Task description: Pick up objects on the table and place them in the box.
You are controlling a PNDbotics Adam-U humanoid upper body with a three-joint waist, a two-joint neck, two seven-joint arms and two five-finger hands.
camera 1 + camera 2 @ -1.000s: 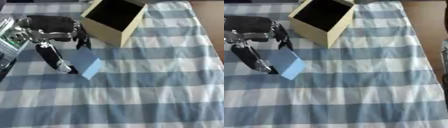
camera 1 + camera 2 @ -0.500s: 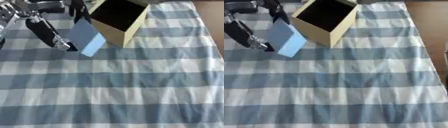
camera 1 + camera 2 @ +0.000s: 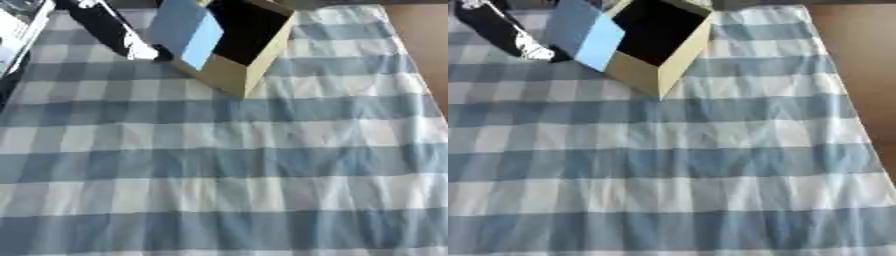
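Left robot hand grips blue block beside open box on checked cloth.

One box, tan, open. One blue block. One robot hand. One checked cloth over one table.

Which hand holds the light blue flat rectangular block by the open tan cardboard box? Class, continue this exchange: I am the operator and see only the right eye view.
Observer: The left hand holds the light blue flat rectangular block at the open tan cardboard box. The left eye view also shows its silver arm section at the upper left.
Operator: What lies left of the checked cloth?
Observer: The blue-and-white checked cloth runs to the picture's edge there; I cannot tell what is beyond it.
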